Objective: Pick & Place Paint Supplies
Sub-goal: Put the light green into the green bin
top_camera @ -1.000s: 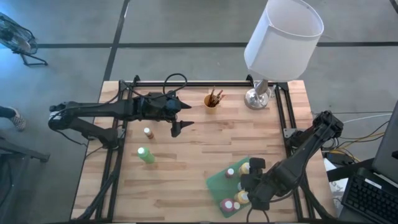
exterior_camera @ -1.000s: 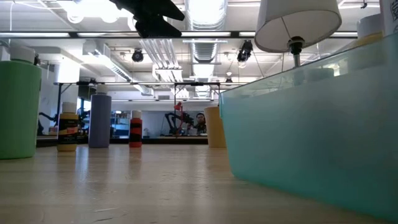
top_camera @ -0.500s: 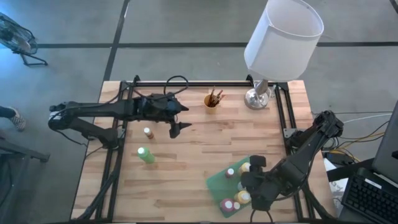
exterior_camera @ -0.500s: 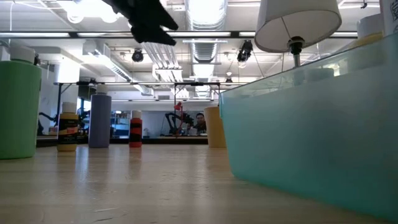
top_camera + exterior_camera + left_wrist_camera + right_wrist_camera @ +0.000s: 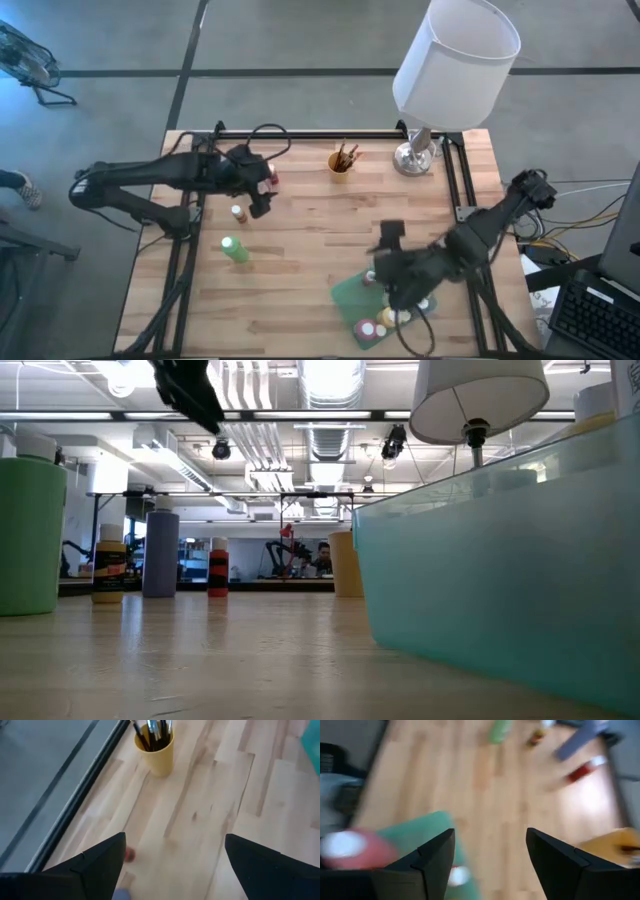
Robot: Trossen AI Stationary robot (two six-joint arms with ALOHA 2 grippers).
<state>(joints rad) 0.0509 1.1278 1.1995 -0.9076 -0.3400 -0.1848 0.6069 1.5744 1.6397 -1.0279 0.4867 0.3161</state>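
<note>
Paint bottles stand at the table's left: a green one (image 5: 234, 249), a small yellow-labelled one (image 5: 238, 213) and a red one (image 5: 272, 178). Brushes stand in a yellow cup (image 5: 341, 160) at the far middle. More white-capped bottles (image 5: 384, 318) sit in a green tray (image 5: 350, 295) at the near right. My left gripper (image 5: 262, 200) hangs open above the left bottles, holding nothing. My right gripper (image 5: 388, 238) is open and empty, above the tray's far edge. The right wrist view shows the tray (image 5: 420, 832) and a red bottle (image 5: 355, 850) in it.
A lamp with a white shade (image 5: 455, 60) and silver base (image 5: 414, 156) stands at the far right corner. In the low view a grey bottle (image 5: 160, 553) stands between the yellow-labelled and red ones. Bare wood lies across the table's middle (image 5: 330, 225).
My left gripper has drawn back toward the table's left edge and tipped, uncovering the red bottle. My right gripper has risen from over the tray and swung toward the table's middle, turning as it went. No bottle has moved.
</note>
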